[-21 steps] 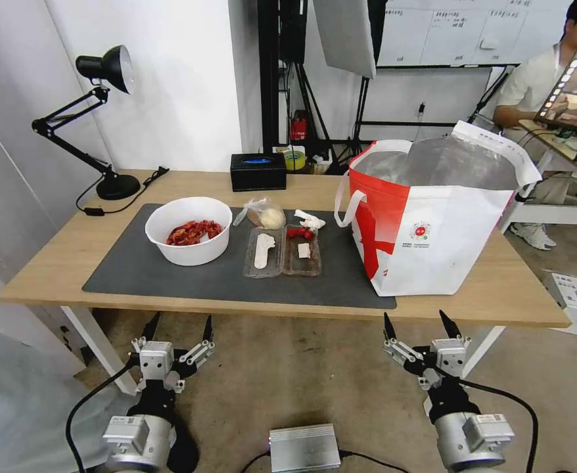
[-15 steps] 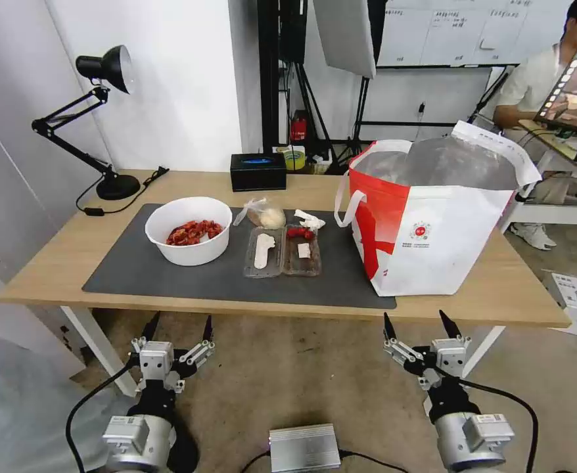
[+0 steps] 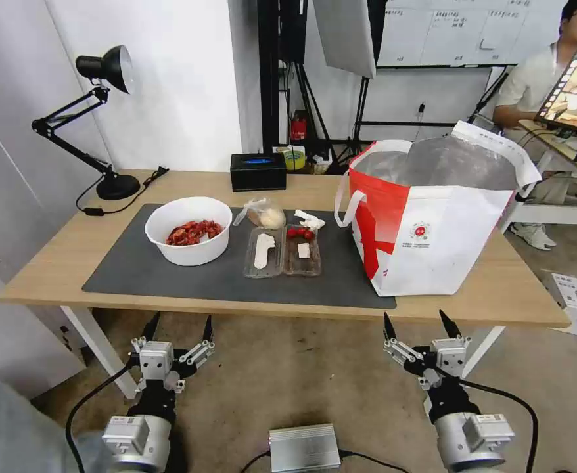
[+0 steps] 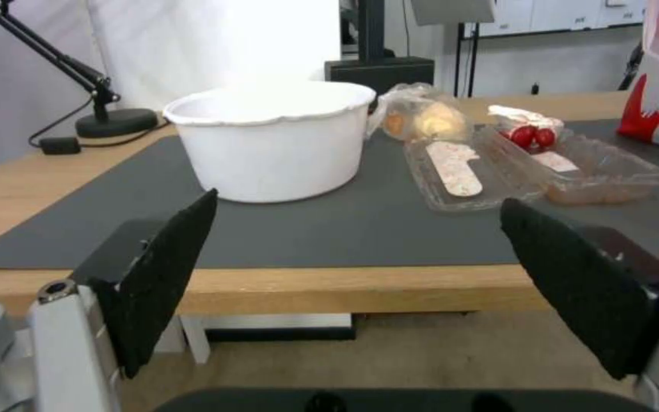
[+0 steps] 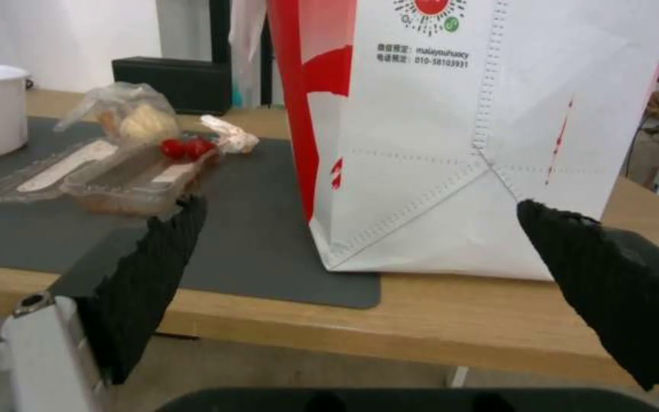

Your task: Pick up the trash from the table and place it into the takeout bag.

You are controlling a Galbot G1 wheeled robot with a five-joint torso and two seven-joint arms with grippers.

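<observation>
**Light-wood desk and what rests on it**

The long light-wood table (image 3: pixel 58 263) on white legs carries a large dark grey mat (image 3: pixel 170 279). On the mat lie a white round bowl of red shells (image 3: pixel 188 230), a clear two-part plastic tray (image 3: pixel 282 252), a crumpled white tissue (image 3: pixel 310 220) and a clear bag with a beige lump (image 3: pixel 265 213). The boxy white-and-red takeout bag (image 3: pixel 433 226) stands partly on the mat's right end. A black rectangular tissue box (image 3: pixel 257 171) and a black desk lamp (image 3: pixel 108 118) sit on bare wood behind.

Black articulated desk lamp (image 3: pixel 98 98) upper left of frame; black rectangular tissue box (image 3: pixel 257 171) upper centre; silver metal box (image 3: pixel 303 448) bottom centre.
</observation>
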